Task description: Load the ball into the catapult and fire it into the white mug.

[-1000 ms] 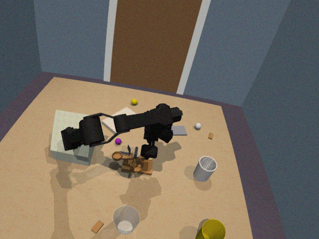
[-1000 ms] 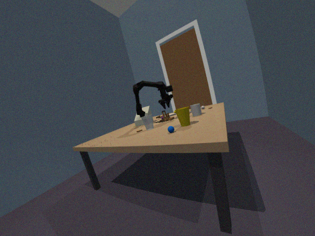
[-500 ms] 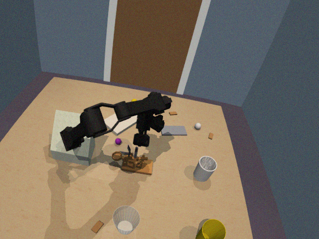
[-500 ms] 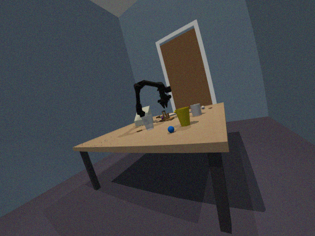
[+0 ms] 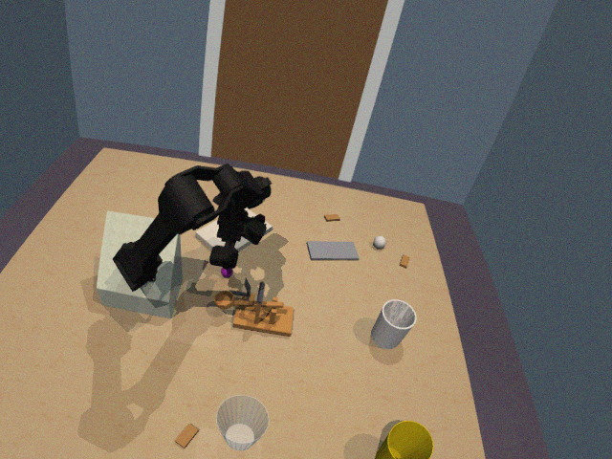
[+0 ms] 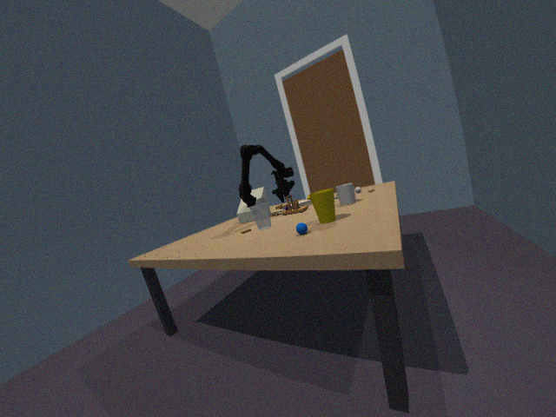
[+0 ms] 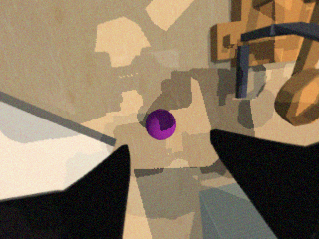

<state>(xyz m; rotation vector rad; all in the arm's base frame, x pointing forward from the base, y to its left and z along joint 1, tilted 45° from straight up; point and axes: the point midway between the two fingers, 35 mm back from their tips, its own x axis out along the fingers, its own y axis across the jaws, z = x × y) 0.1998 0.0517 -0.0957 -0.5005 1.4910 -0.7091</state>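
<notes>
A small purple ball [image 5: 226,272] [image 7: 160,124] lies on the table just behind the wooden catapult [image 5: 261,316] [image 6: 294,205] [image 7: 264,35]. The catapult's spoon [image 5: 225,298] [image 7: 299,100] points toward the arm's base. My gripper [image 5: 226,267] [image 6: 282,197] [image 7: 169,142] is open and points down right above the ball. In the wrist view the ball sits between and just ahead of the two dark fingertips, touching neither. A whitish-grey mug [image 5: 392,323] [image 6: 345,194] stands to the right of the catapult. A white ribbed cup [image 5: 242,422] [image 6: 261,217] stands near the front edge.
The arm stands on a pale block [image 5: 120,231]. A white slab [image 5: 207,234] lies behind the gripper. Further right are a grey plate [image 5: 332,250] and a white ball [image 5: 379,241]. There are also a yellow cup [image 5: 407,442] [image 6: 323,205], a blue ball [image 6: 301,228] and small wooden blocks [image 5: 186,435].
</notes>
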